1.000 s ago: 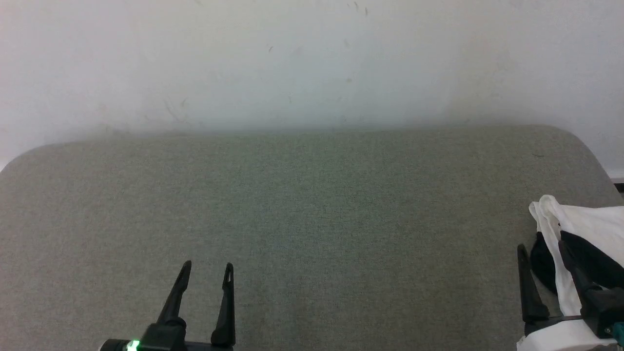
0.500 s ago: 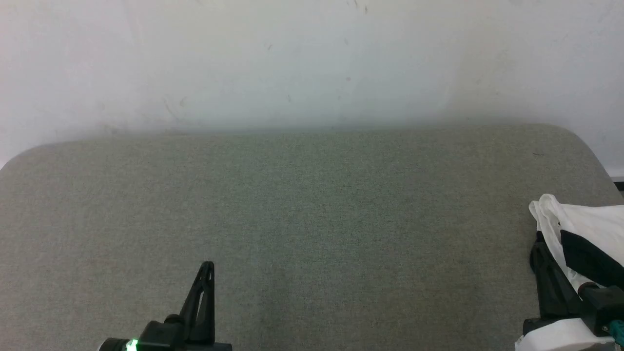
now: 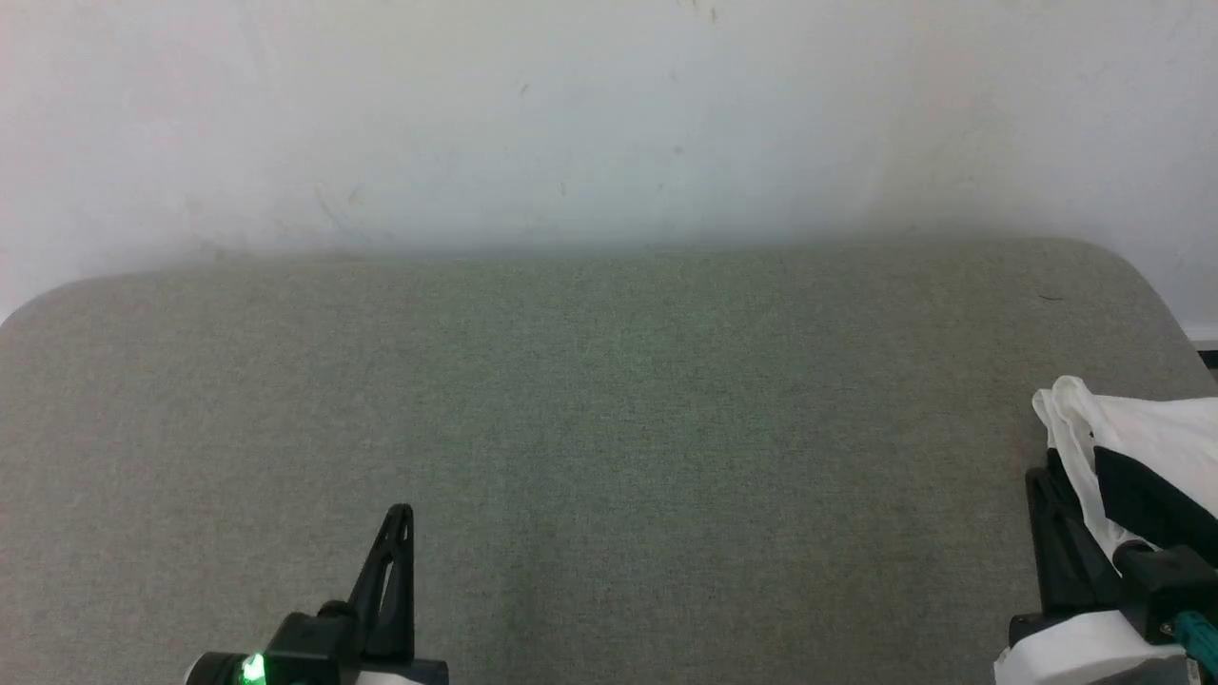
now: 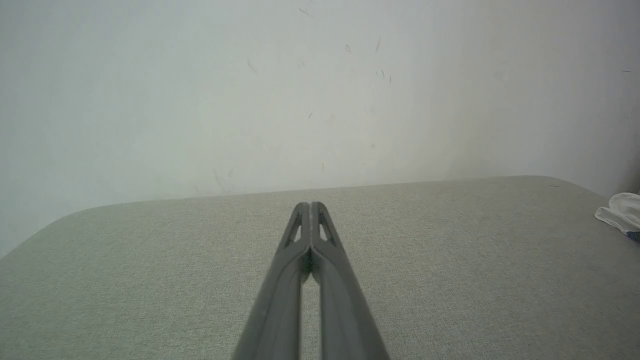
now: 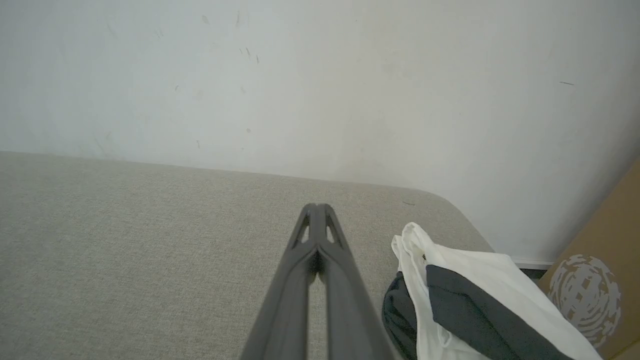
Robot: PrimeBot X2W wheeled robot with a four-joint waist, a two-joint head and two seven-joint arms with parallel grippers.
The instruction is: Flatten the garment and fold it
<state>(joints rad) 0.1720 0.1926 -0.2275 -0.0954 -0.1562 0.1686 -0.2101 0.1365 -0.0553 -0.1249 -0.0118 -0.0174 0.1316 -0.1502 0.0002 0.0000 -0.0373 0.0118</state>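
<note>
The garment [image 3: 1151,433] lies bunched at the right edge of the grey fabric surface, white cloth with a black part across it. The right wrist view shows the garment [image 5: 475,280] as a heap just right of my fingers. A small white corner of the garment [image 4: 620,210] shows far right in the left wrist view. My right gripper [image 3: 1042,485] is shut beside the heap's left edge, with nothing between its fingers [image 5: 305,235]. My left gripper [image 3: 400,518] is shut at the lower left over bare fabric, far from the garment, its fingers [image 4: 300,225] pressed together.
The grey fabric surface [image 3: 609,400] has rounded far corners and ends at a white wall [image 3: 609,114]. A brown cardboard box [image 5: 600,270] with a white printed mark stands past the surface's right end.
Both grippers have gone from open to shut, with nothing caught in them. The garment has not moved. The head view has shifted slightly.
</note>
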